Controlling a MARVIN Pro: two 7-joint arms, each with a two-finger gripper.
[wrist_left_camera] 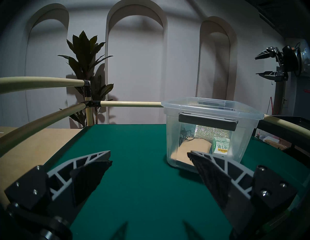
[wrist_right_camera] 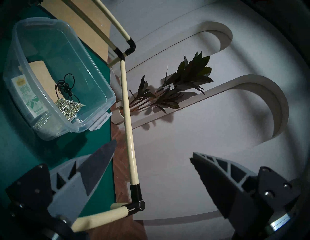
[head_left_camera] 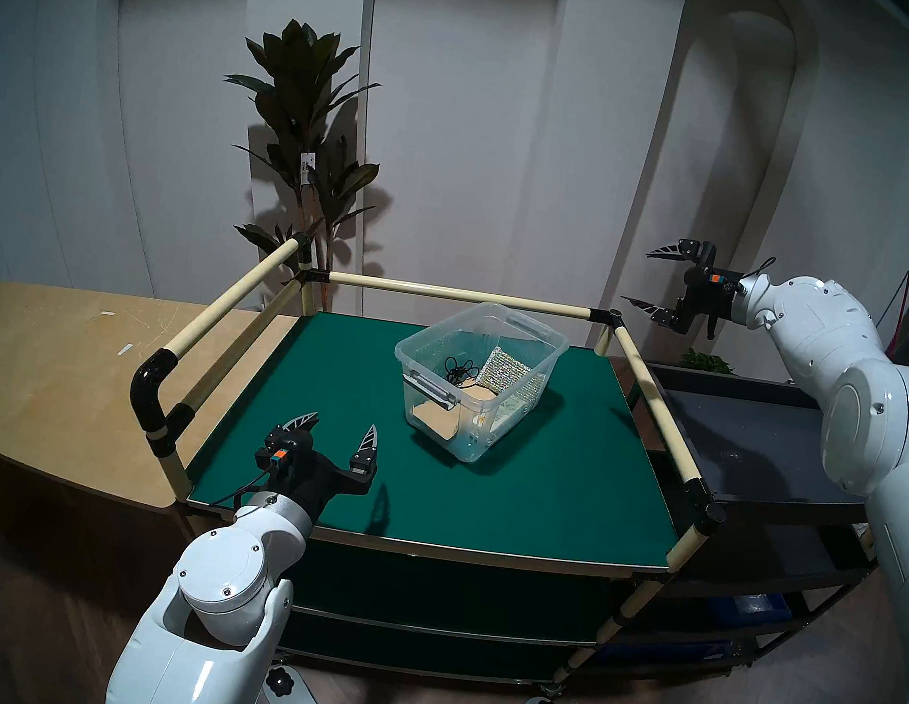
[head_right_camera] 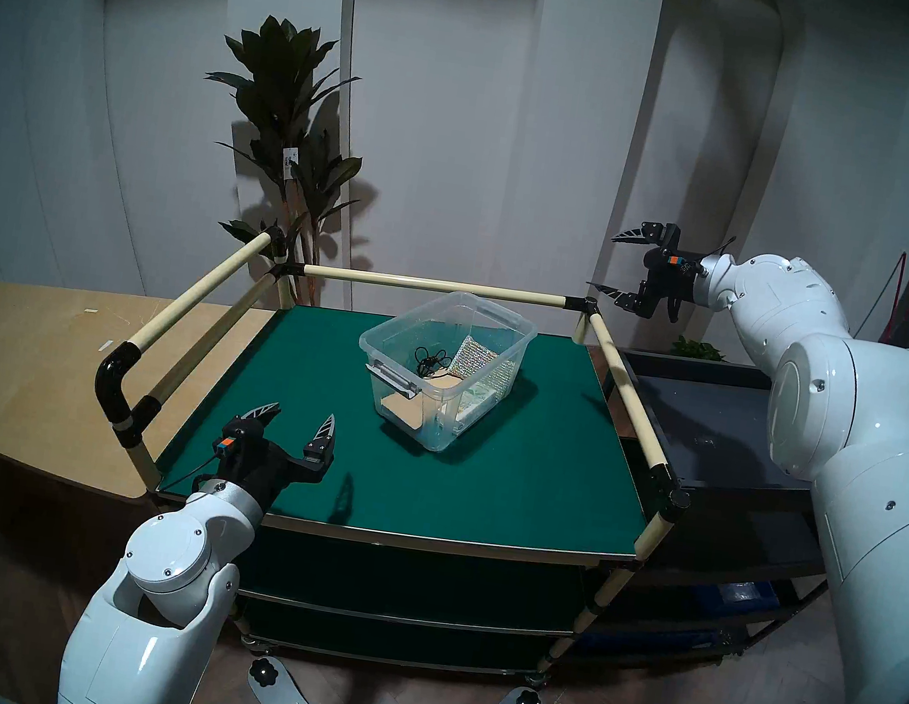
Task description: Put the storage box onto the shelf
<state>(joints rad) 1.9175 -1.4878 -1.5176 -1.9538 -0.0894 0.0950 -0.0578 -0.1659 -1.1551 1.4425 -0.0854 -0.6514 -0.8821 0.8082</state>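
Observation:
The clear storage box [head_left_camera: 476,376] with grey clip handles stands on the green top deck of the shelf [head_left_camera: 320,382], towards the back middle. It holds a glittery pad, a black cable, tan card and a green-and-white carton. It also shows in the head right view [head_right_camera: 441,367], the left wrist view [wrist_left_camera: 211,132] and the right wrist view [wrist_right_camera: 55,73]. My left gripper [head_left_camera: 342,429] is open and empty, low over the deck's front left, short of the box. My right gripper [head_left_camera: 640,278] is open and empty, in the air beyond the shelf's back right corner.
Cream tube rails [head_left_camera: 460,295] with black joints fence the deck's back and both sides. A tan wooden counter [head_left_camera: 32,359] adjoins the shelf on the left, a black tiered cart [head_left_camera: 765,444] on the right. A tall potted plant [head_left_camera: 300,146] stands behind.

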